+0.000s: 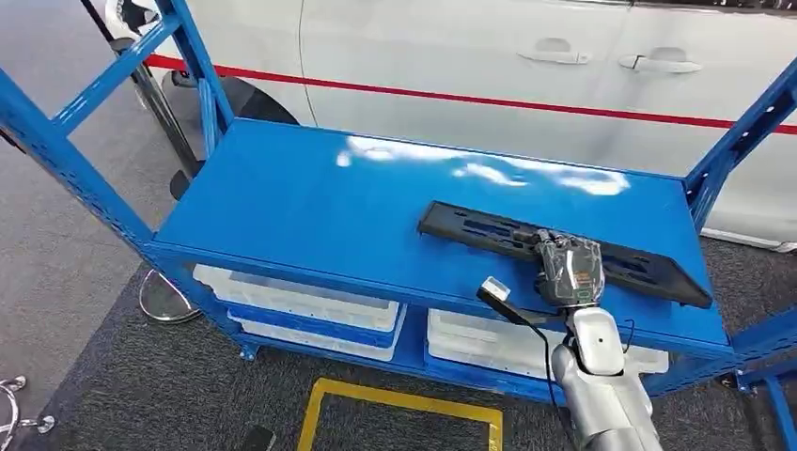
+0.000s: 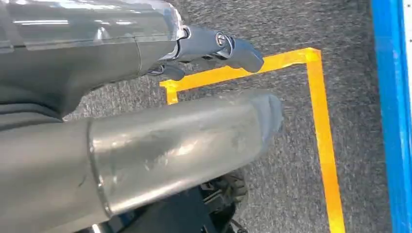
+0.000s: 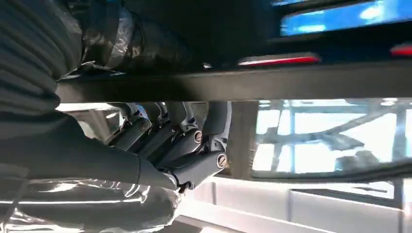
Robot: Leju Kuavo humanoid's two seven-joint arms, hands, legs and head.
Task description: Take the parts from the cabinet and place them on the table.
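Long black part [image 1: 564,254] held up above the blue bench [image 1: 310,207], toward its right end and near the front edge; broad bare top to the left. Right hand [image 1: 570,272] on the part's middle, fingers [image 3: 194,145] curled round its edge, gripping. Blue uprights [image 1: 742,141] at the corners, white car [image 1: 470,56] close behind. White bins [image 1: 301,301] on the lower shelf. Left hand [image 2: 204,48] hanging over grey carpet and yellow tape [image 2: 320,126], holding nothing, fingers loosely bent, apart.

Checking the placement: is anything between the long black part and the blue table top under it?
Nothing visible. The long black part is still held up above the blue table top, with the right hand on its middle; in the right wrist view the fingers curl around it.
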